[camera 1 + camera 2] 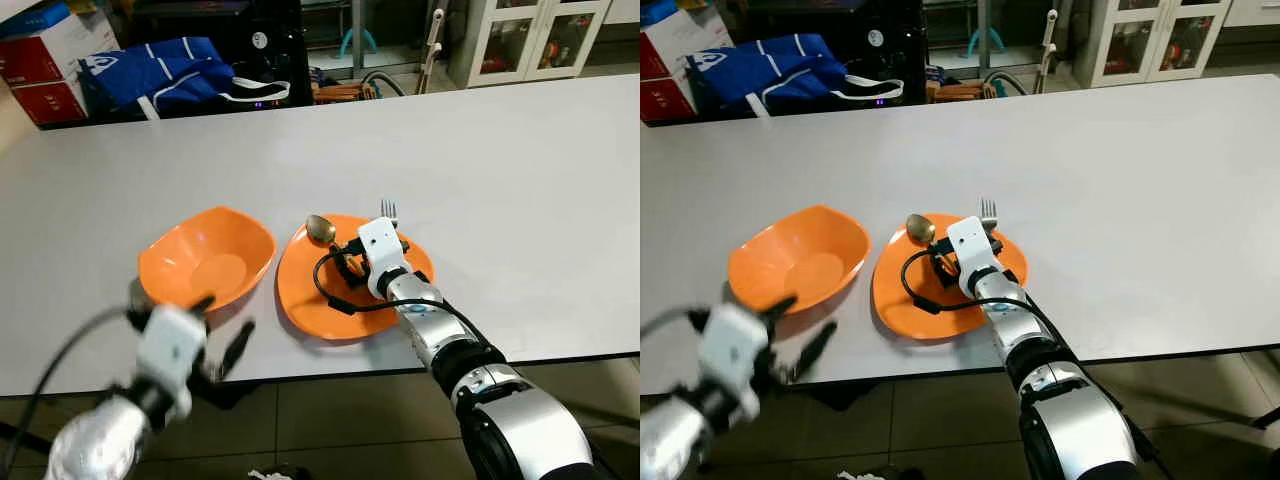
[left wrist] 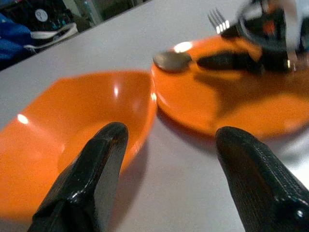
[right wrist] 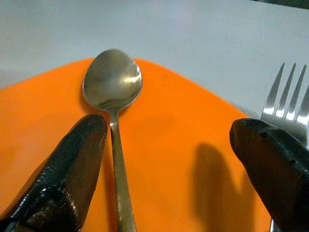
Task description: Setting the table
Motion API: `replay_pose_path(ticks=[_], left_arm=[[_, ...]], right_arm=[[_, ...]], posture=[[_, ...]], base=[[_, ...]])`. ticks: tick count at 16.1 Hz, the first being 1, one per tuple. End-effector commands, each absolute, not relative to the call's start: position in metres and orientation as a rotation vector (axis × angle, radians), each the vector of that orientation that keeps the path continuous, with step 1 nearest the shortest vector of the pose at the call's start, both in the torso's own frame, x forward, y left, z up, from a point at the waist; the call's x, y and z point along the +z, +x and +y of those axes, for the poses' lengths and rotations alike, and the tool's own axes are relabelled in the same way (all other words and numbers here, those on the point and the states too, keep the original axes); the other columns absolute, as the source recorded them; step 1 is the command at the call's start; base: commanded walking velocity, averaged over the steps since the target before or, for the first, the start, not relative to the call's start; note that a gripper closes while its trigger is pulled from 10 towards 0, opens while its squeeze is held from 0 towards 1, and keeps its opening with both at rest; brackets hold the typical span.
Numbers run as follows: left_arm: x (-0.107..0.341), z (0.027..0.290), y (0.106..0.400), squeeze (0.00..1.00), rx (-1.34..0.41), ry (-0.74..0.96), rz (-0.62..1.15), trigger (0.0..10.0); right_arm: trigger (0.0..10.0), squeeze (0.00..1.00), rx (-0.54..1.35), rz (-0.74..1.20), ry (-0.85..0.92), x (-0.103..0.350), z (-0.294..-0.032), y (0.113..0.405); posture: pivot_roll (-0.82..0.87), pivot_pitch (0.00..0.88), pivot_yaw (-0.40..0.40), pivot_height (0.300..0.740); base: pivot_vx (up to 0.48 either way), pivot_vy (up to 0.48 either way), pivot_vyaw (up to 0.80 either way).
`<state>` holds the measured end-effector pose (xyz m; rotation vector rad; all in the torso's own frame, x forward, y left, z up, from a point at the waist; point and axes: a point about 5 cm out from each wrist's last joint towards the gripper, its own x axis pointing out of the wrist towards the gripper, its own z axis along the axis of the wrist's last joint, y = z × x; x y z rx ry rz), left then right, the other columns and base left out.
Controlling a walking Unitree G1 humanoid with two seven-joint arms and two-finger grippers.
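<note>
Jaws of the left gripper (image 1: 222, 345) gape at lower left, before the bowl (image 1: 207, 259). At centre, the right gripper (image 3: 176, 159) hangs spread over the plate (image 1: 310, 290), only the spoon (image 3: 113, 87) between its fingers. Cutlery probably still needs laying on the table (image 1: 520, 180).
</note>
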<state>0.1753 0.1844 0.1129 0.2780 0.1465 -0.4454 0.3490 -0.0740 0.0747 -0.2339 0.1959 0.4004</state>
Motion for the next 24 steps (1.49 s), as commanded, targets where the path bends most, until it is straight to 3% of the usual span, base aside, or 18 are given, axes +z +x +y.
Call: replay_pose_path(ticks=[1,9,16,17,24], left_arm=[[0.106,0.187,0.171,0.00,-0.446,0.308,0.150,10.0],[0.086,0.218,0.154,0.00,-0.363,0.315,0.131,10.0],[0.087,0.217,0.149,0.00,-0.367,0.283,0.083,10.0],[0.086,0.218,0.152,0.00,-0.364,0.272,0.073,10.0],[0.079,0.224,0.150,0.00,-0.324,0.295,0.053,10.0]], right_arm=[[10.0,1.00,0.386,0.155,-0.227,0.084,-0.072,0.354],[10.0,1.00,0.374,0.130,-0.209,0.086,-0.071,0.355],[10.0,1.00,0.389,0.123,-0.200,0.083,-0.068,0.352],[10.0,0.00,0.389,0.114,-0.197,0.084,-0.067,0.352],[10.0,0.00,0.365,0.049,-0.117,0.097,-0.079,0.357]], posture=[[-0.02,0.000,0.148,0.740],[-0.02,0.000,0.158,0.740],[-0.02,0.000,0.161,0.740],[-0.02,0.000,0.161,0.740],[-0.03,0.000,0.157,0.740]], base=[[0.000,0.000,0.00],[0.000,0.000,0.00],[0.000,0.000,0.00],[0.000,0.000,0.00],[0.000,0.000,0.00]])
